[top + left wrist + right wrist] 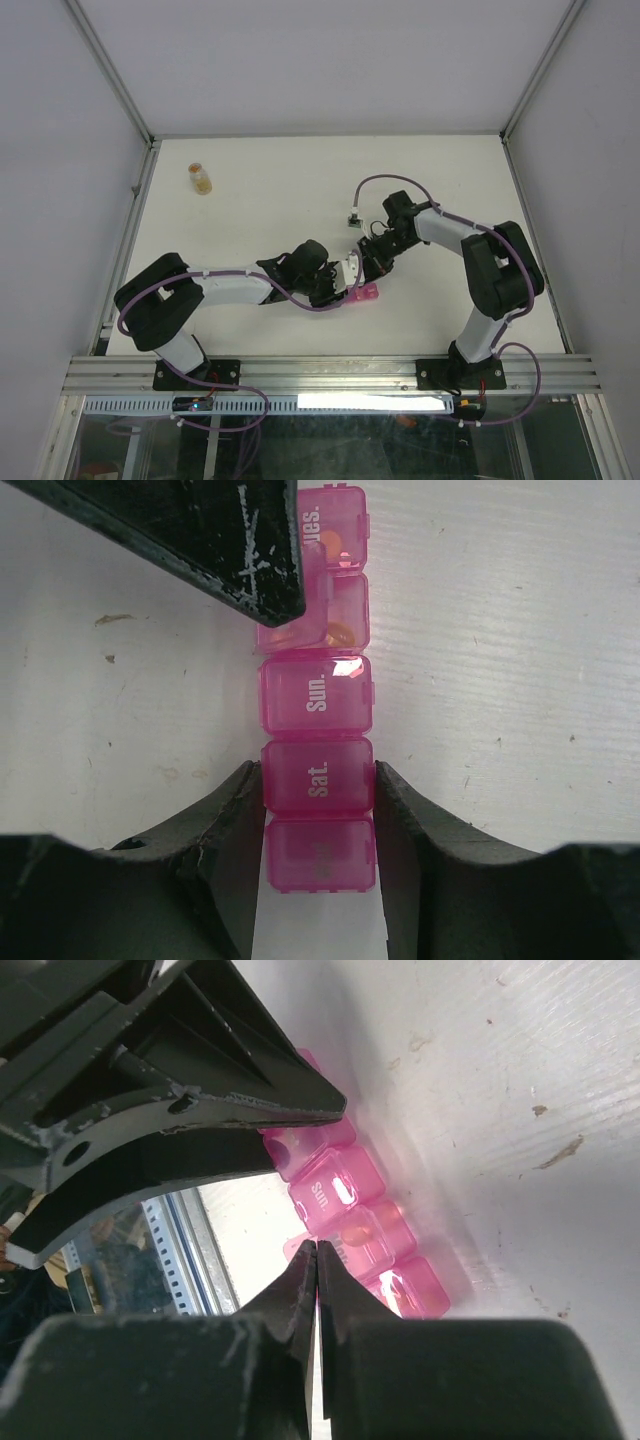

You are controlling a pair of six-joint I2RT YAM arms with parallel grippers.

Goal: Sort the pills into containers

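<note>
Left wrist view, magenta strip [316, 695] pointing straight away, left end effector [318, 775] clamping it, right end effector [316, 1250] closed.

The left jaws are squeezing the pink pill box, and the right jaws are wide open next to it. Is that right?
No. The right jaws are shut tight, not wide open; the right wrist view shows it. The left jaws do squeeze the pink pill box.

The left arm [225, 285] stretches right and the right arm [450, 228] folds left, meeting centrally. The left gripper [318, 780] clamps with jaws partway apart; the right gripper [316, 1252] is pinched fully closed.
</note>
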